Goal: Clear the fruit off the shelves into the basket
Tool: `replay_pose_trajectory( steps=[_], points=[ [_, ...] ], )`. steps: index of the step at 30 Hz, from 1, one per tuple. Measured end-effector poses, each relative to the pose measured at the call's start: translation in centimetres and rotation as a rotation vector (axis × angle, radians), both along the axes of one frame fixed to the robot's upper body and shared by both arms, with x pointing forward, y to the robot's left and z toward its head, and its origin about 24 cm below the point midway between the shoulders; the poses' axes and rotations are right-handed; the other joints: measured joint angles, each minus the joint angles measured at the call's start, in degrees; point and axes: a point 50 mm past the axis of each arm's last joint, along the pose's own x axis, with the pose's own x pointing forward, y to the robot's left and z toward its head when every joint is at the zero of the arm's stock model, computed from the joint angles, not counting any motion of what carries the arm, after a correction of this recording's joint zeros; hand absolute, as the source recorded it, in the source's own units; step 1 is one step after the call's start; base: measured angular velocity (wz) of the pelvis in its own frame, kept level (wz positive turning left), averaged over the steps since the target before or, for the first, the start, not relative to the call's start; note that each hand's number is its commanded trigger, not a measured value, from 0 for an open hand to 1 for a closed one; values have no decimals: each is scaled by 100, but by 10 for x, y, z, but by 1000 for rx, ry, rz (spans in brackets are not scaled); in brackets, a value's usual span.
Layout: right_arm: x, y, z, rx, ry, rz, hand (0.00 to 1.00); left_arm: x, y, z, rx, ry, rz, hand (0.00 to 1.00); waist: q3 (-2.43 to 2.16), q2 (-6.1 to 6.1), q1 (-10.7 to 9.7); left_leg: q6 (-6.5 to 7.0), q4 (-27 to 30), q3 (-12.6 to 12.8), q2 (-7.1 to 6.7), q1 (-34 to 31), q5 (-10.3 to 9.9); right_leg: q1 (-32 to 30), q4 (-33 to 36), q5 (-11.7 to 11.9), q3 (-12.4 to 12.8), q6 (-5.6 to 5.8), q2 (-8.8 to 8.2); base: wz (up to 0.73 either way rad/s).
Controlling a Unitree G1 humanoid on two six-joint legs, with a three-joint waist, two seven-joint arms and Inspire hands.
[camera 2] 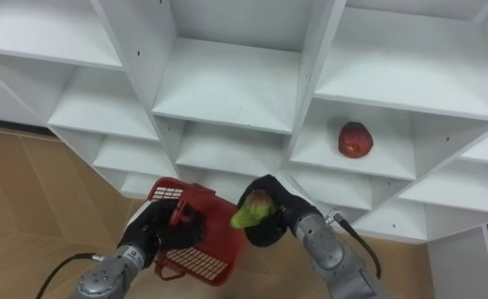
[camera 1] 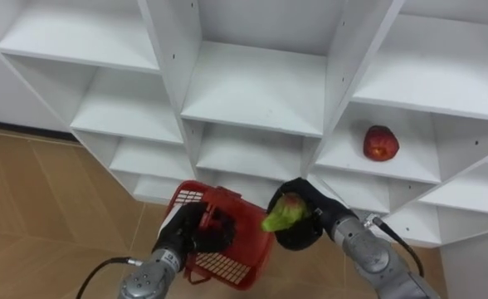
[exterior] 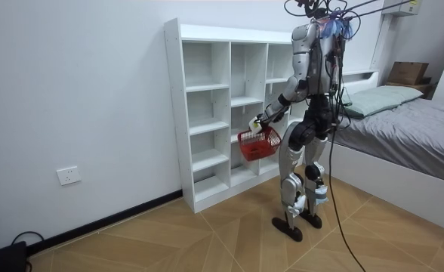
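My right hand [camera 1: 302,218] [camera 2: 270,218] is shut on a green fruit with a reddish end [camera 1: 283,213] [camera 2: 251,211], held just right of the red basket's rim. The red plastic basket [camera 1: 227,245] [camera 2: 196,249] hangs in front of the low shelves, and my left hand [camera 1: 192,233] [camera 2: 159,231] is shut on its near side. A red apple [camera 1: 380,143] [camera 2: 355,139] lies on a shelf in the right column of the white closet [camera 1: 252,91] [camera 2: 227,87]. In the room view I stand facing the closet [exterior: 222,106], with the basket [exterior: 257,143] held at hip height.
The white closet's other compartments in view hold nothing. Wooden floor [camera 1: 36,208] lies to the left below the shelves. In the room view a bed [exterior: 403,128] stands behind me on the room view's right and a wall socket [exterior: 69,175] sits low on the wall.
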Motion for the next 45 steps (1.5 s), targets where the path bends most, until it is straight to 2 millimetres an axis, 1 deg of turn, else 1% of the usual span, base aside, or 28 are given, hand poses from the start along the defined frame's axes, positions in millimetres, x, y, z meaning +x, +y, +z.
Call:
replay_pose_trajectory(
  steps=[8,18,25,28,35,38,45],
  points=[
    [-6,-1,-6,-3,20,-11,100,7,-3,10,-19,-56,-4,100,-3,13,-10,1,1,3,3,-10,-1,-4,2,0,-5,0,2,0],
    [-8,-1,-7,-8,22,-12,100,8,-6,12,-36,-64,-25,100,-3,56,-21,1,8,3,7,-10,-1,-5,15,0,-10,0,3,0],
    [-15,-2,-14,-15,47,-19,100,8,-7,12,-45,-62,-46,100,0,128,-18,1,10,0,10,-9,-1,-5,25,1,-11,-1,5,0],
    [-18,-2,-19,-19,71,-22,100,8,-7,12,-51,-61,-56,100,0,129,-14,0,10,4,14,-7,-2,-5,24,1,-8,-2,9,0],
    [-20,-1,-22,-20,87,-20,100,6,-10,11,-65,-54,-93,100,2,125,-12,0,9,13,16,3,-2,-1,27,1,-1,-2,9,0],
    [-22,-1,-25,-19,104,-24,100,5,-12,10,-66,-46,-103,100,11,111,-14,0,5,14,16,-2,-2,-5,24,1,0,-2,10,0],
    [-22,-1,-25,-13,109,-30,100,3,-17,9,-63,-41,-133,100,17,101,-22,0,-9,14,16,-13,-2,-4,-18,1,-2,-2,14,0]
  ],
)
